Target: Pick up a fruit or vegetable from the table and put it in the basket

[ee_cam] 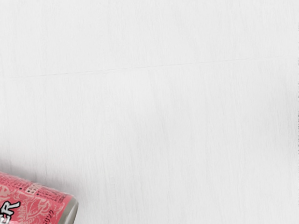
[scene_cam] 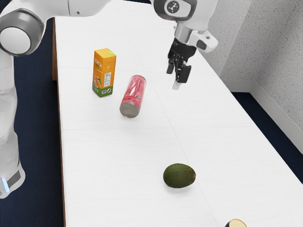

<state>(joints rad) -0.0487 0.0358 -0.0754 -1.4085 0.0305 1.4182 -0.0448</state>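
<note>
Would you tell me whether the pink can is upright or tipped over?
Tipped over: the pink can lies on its side, its grey end facing the exterior camera.

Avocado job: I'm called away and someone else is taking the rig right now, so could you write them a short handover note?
Gripper: open, raised over the table, well away from the avocado. A small pale piece shows just below it; I cannot tell what it is.
Job's things: avocado on bare tabletop, nearer the exterior camera than the pink can lying on its side; upright orange carton by the can.
Done: no pick so far; the avocado is on the table.
Left: confirm the basket's place, reach the avocado, grasp, lift, put it in.
</note>
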